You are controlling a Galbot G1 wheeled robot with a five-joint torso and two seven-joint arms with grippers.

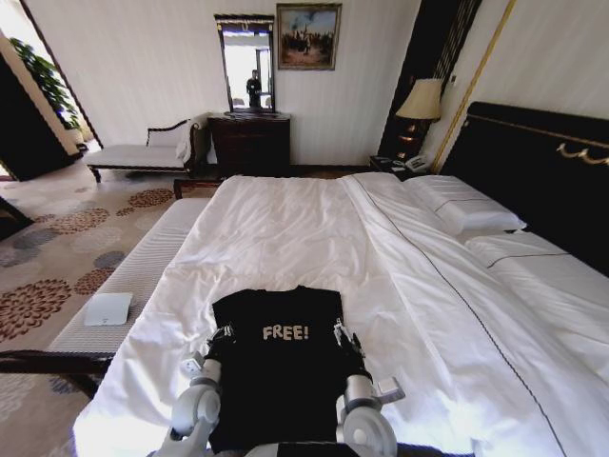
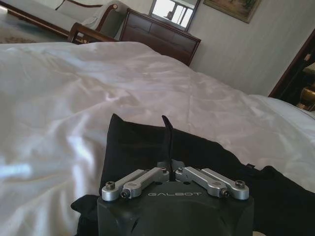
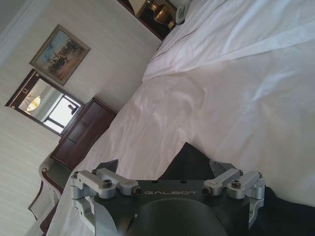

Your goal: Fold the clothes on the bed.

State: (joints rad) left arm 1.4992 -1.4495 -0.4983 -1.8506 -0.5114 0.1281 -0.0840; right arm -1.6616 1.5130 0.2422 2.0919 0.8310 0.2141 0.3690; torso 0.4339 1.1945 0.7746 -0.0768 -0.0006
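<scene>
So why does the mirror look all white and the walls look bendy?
Head view: daylight washes out the mirror, and the wide lens seems to bow the walls; left wrist view: glare whitens the bed, the shirt shows flat black.

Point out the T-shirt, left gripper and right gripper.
T-shirt (image 1: 276, 367): head view, chest below the lettering.
left gripper (image 2: 171, 169): left wrist view, between shut fingertips.
right gripper (image 3: 165, 169): right wrist view, midway between spread fingers.

Before me stretches the large double bed (image 1: 285, 228) with its dark frame and tall dark headboard — a wrinkled white duvet (image 1: 400, 286) covers it, white pillows (image 1: 466, 211) lie at the head, and the black short-sleeved T-shirt (image 1: 276, 357) with pale "FREE!" lettering lies flat on the duvet at the near edge.
</scene>
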